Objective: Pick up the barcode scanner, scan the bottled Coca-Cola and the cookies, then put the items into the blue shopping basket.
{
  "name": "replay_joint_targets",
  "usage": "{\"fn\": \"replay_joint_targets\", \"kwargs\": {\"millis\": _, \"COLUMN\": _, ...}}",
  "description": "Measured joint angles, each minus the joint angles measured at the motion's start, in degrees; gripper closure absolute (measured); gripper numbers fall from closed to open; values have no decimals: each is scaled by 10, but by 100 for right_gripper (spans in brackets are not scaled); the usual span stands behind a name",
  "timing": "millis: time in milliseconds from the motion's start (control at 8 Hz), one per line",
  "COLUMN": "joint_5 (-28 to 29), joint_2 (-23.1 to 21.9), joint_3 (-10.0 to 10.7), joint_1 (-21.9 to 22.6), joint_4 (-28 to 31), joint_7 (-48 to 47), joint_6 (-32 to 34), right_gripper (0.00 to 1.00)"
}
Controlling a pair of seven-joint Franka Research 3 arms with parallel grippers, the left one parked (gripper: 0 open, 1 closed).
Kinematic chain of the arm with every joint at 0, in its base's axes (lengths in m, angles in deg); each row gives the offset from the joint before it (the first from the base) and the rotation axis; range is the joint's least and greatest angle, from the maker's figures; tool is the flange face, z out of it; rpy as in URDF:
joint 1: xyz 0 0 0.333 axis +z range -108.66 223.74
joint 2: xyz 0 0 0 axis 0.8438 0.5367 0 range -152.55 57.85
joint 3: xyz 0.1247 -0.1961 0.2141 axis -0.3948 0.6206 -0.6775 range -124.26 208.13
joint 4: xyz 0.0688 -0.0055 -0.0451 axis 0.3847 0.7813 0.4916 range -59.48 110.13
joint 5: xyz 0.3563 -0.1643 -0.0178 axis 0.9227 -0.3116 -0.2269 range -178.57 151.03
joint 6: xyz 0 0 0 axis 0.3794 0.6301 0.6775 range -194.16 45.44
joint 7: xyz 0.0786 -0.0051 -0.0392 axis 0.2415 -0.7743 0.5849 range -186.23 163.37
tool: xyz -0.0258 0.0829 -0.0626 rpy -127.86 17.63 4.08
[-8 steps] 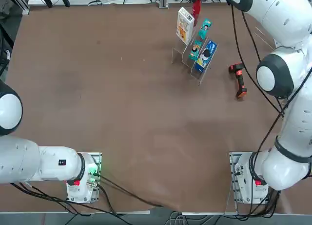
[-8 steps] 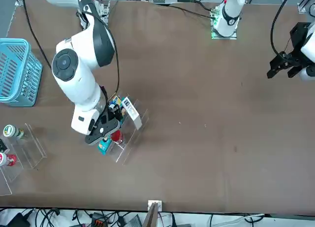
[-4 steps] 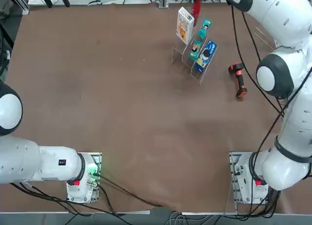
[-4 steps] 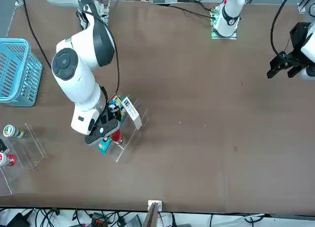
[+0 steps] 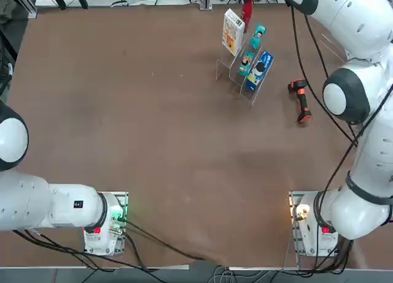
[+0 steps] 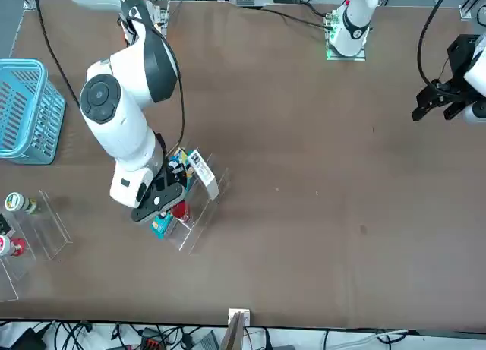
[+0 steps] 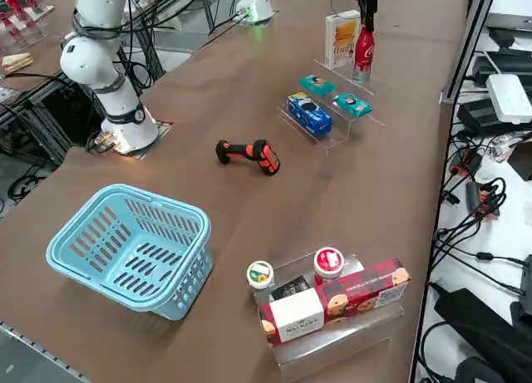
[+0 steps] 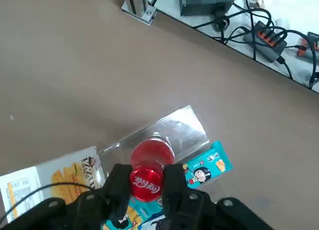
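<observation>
The bottled Coca-Cola (image 7: pixel 362 46) stands upright on the clear stand's top step beside the cookies (image 7: pixel 342 36), a white and yellow box. My right gripper (image 8: pixel 147 182) comes down from above and is shut on the bottle's red cap (image 8: pixel 147 176), one finger on each side. In the front view the gripper (image 6: pixel 163 202) covers most of the bottle (image 6: pixel 179 209). The barcode scanner (image 5: pixel 300 100) lies on the table to the right of the stand, nothing holding it. The blue shopping basket (image 7: pixel 133 246) sits near the table's right edge, past the scanner (image 7: pixel 247 153).
Two teal packets (image 5: pixel 258 32) and a blue packet (image 5: pixel 260 68) lean on the stand's lower steps. A second clear stand (image 7: pixel 332 316) beside the basket holds a red-topped container, a green-lidded cup and a red biscuit box. Cables hang past the table's far edge.
The right gripper's fingers have closed in on the bottle's cap. The arm, the bottle and the other items stand where they were.
</observation>
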Motion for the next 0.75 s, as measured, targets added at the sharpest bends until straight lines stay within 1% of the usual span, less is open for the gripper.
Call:
{"fn": "replay_joint_targets", "kwargs": {"millis": 125, "joint_5": 0, "joint_2": 0, "joint_3": 0, "joint_1": -1, "joint_4": -4, "joint_7": 1, "joint_6": 12, "right_gripper": 64}}
{"fn": "replay_joint_targets", "kwargs": {"millis": 375, "joint_5": 2, "joint_2": -4, "joint_3": 2, "joint_1": -6, "joint_4": -17, "joint_7": 7, "joint_6": 56, "right_gripper": 64}}
{"fn": "replay_joint_targets", "kwargs": {"millis": 750, "joint_5": 6, "joint_2": -41, "joint_3": 3, "joint_1": -37, "joint_4": -39, "joint_7": 47, "joint_6": 141, "right_gripper": 64}}
